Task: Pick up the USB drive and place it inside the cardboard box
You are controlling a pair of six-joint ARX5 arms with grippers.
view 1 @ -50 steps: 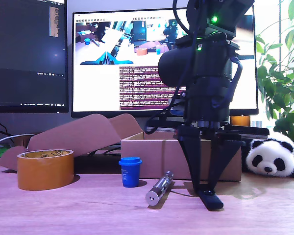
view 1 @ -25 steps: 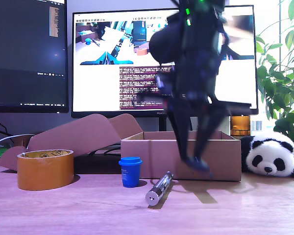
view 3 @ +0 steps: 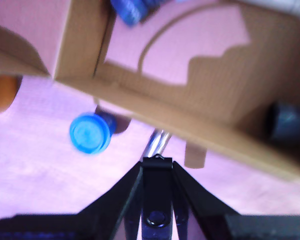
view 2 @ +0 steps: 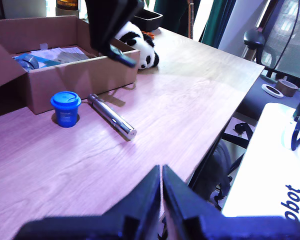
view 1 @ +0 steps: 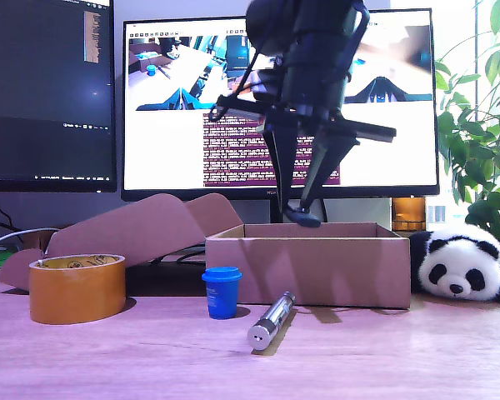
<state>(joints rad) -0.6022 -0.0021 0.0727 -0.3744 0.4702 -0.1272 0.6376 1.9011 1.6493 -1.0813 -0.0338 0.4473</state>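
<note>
Black USB drive (view 3: 156, 197) sits clamped in my second tool (view 1: 303, 215), raised just in front of the cardboard box (view 1: 307, 265). My first tool (view 2: 161, 187) is closed on nothing above the tabletop (view 2: 155, 107).

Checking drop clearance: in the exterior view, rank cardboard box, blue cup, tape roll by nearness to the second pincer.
From my second pincer, holding the USB drive:
1. Cardboard box, just behind and below it.
2. Blue cup, lower, toward the exterior view's left.
3. Tape roll, far at the exterior view's left.
</note>
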